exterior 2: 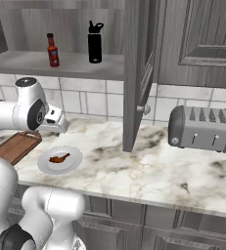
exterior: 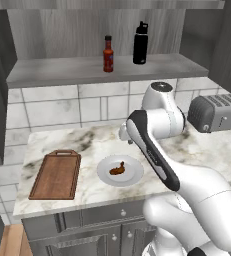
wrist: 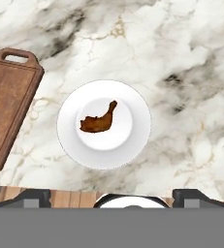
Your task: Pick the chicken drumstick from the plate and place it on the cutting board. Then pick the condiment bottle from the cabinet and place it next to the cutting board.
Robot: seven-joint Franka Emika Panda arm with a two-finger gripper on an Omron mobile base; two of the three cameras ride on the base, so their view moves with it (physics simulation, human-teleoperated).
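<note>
The claw (wrist: 111, 193) stands spread as wide as it goes and holds nothing; it hangs well above the counter (wrist: 181, 58), looking straight down. Directly beneath it lies the chicken drumstick (wrist: 99, 119), resting in the middle of the plate (wrist: 137, 140), its thin end angled away from its thick end.

The drumstick is small and tapered, so a descent that lands off the thick end would likely let the fingers close on the narrow part and squeeze it out sideways. Coming down too far could press the fingertips onto the plate and shove or tip it, since the plate sits loose on the counter.

Off to one side of the plate, near but apart from it, is the cutting board (wrist: 7, 106), handle end pointing away. A low carry could catch its raised edge.

Farther out, up on the cabinet (exterior: 62, 75) shelf, the condiment bottle (exterior: 108, 54) stands near a black bottle (exterior: 140, 43); a wide reach could knock the black one over.
</note>
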